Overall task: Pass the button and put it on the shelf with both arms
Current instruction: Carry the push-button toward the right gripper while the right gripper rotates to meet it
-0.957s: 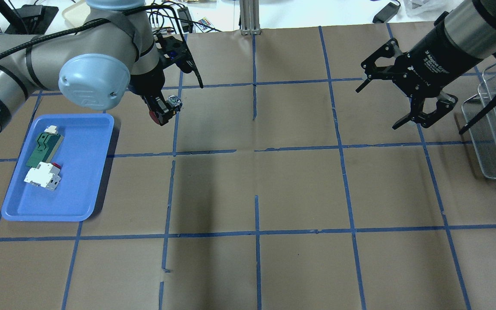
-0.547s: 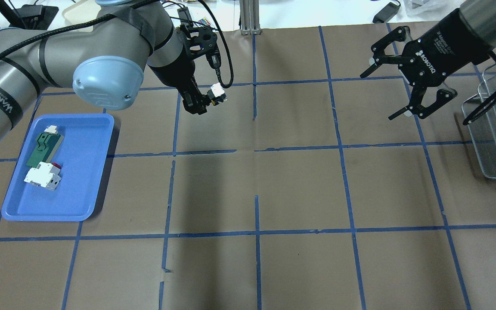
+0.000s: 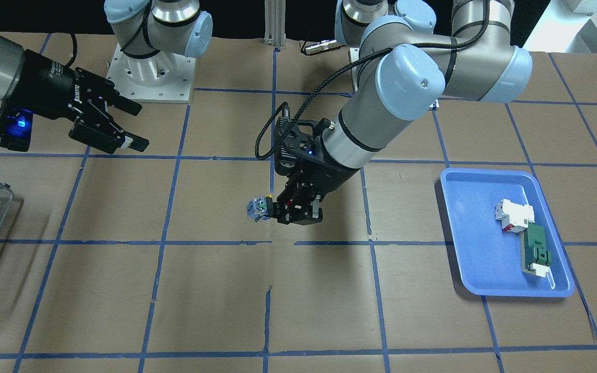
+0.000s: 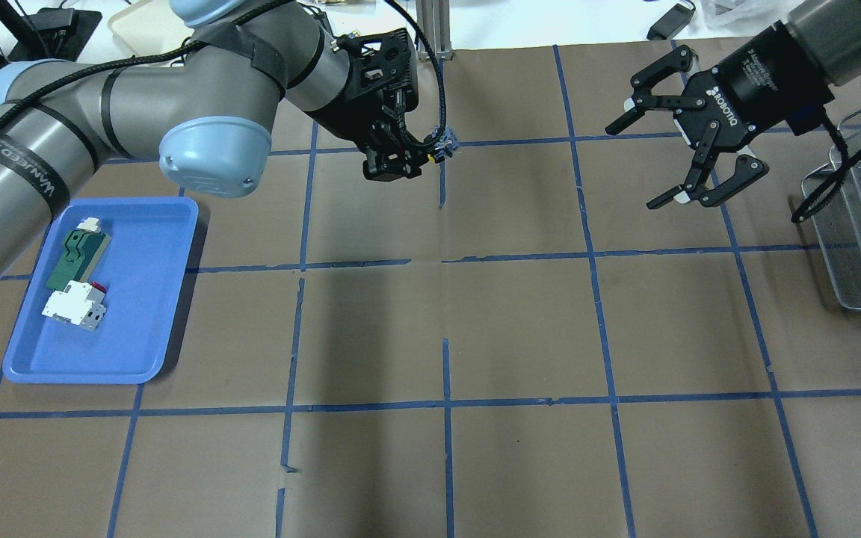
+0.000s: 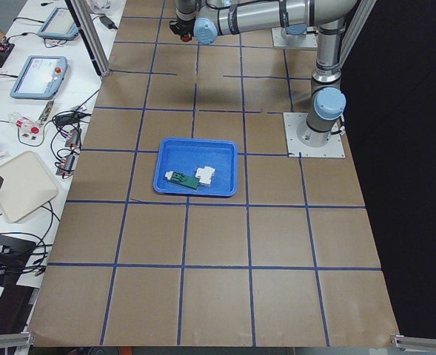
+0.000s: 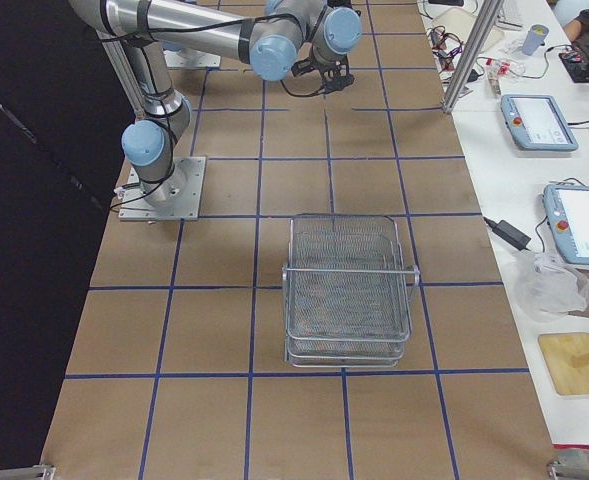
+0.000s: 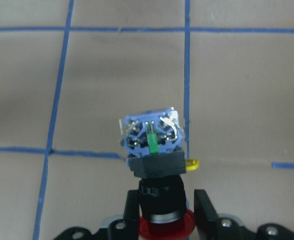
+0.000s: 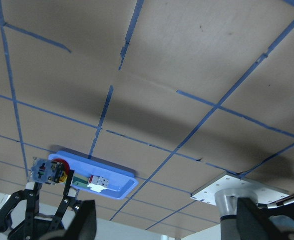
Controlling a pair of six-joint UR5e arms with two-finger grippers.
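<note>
Button (image 7: pixel 150 142) clamped between the left jaws — red cap at their base, contact block jutting past the tips, above the table (image 4: pixel 520 329). Right jaws spread wide — well apart from it.

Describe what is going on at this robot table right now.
The left gripper holds the button at its cap end above the table's middle, contact block pointing outward. The right gripper hangs open, well apart from it, near the shelf. No hand-over yet. Two other parts lie in the blue tray.
</note>
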